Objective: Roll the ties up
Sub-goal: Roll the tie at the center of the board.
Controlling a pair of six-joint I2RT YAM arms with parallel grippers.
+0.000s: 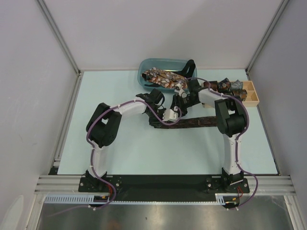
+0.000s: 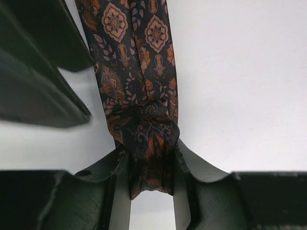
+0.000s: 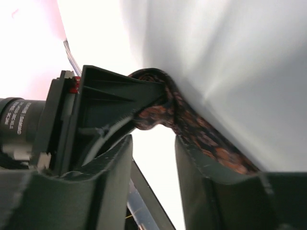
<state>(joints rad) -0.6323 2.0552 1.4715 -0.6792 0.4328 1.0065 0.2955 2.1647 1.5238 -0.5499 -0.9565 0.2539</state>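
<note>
A dark brown tie [image 1: 201,122] with an orange print lies flat across the table's middle. My left gripper [image 1: 171,114] is shut on its left end. In the left wrist view the bunched cloth [image 2: 139,57] is pinched between the fingers of that gripper [image 2: 151,158]. My right gripper [image 1: 182,101] hovers just behind it, jaws apart. In the right wrist view the tie [image 3: 206,141] runs beyond the right finger's tip of this gripper [image 3: 153,143], and nothing is between the jaws. The left gripper [image 3: 110,110] shows beside it.
A blue bin [image 1: 144,67] at the back holds several loose ties [image 1: 163,76]. A wooden tray [image 1: 252,93] at the back right holds rolled ties [image 1: 225,87]. Grey walls stand on three sides.
</note>
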